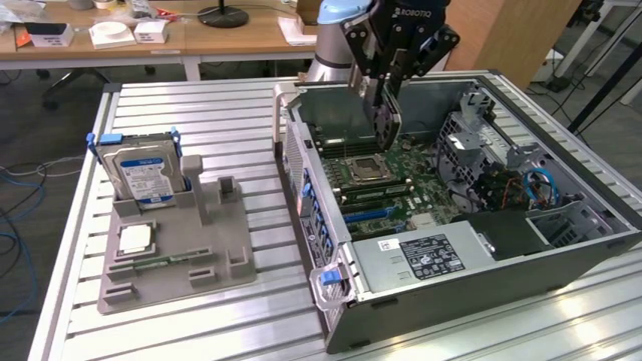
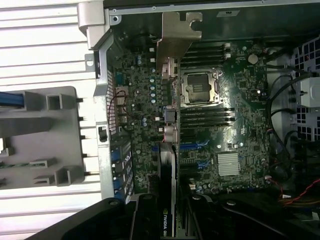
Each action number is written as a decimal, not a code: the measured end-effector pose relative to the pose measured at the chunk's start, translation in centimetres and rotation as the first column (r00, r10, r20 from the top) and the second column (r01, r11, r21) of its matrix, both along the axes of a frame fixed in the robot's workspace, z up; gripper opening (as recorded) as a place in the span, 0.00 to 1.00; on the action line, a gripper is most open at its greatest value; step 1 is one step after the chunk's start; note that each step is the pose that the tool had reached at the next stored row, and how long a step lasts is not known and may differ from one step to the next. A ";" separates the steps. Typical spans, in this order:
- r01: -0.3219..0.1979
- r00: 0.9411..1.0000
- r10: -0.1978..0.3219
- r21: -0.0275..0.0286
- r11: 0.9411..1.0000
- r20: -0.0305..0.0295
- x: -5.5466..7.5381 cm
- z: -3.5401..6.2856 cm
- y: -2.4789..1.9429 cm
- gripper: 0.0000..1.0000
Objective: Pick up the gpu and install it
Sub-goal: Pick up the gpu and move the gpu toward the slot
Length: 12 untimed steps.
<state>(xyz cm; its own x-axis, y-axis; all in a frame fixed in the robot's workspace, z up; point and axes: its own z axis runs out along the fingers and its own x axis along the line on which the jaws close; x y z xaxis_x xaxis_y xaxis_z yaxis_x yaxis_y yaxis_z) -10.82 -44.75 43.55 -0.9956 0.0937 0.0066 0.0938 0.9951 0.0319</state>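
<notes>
The gpu (image 1: 390, 124) is held upright above the motherboard (image 1: 422, 159), pinched across its flat faces by the hand (image 1: 386, 89); judged light, stiff, fragile, best taken near its top edge.

Light wooden desk (image 1: 251, 41) well behind the jaws, brown wooden panel (image 1: 522, 34) beside it, dark floor (image 1: 30, 128) below.
</notes>
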 end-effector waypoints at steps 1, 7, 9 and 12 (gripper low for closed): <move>0.000 1.000 0.000 0.000 1.000 0.000 0.0 -0.01 0.00 0.26; 0.000 1.000 0.000 0.000 1.000 0.000 0.3 -0.05 0.00 0.26; 0.000 1.000 0.000 0.000 1.000 0.000 0.4 -0.06 0.00 0.26; 0.000 1.000 0.000 0.000 1.000 0.000 0.5 -0.08 0.00 0.26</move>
<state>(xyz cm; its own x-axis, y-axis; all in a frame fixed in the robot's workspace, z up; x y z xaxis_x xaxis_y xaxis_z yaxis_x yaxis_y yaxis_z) -10.28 -44.75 43.47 -0.9956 0.0938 0.0066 0.0939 0.9951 0.0320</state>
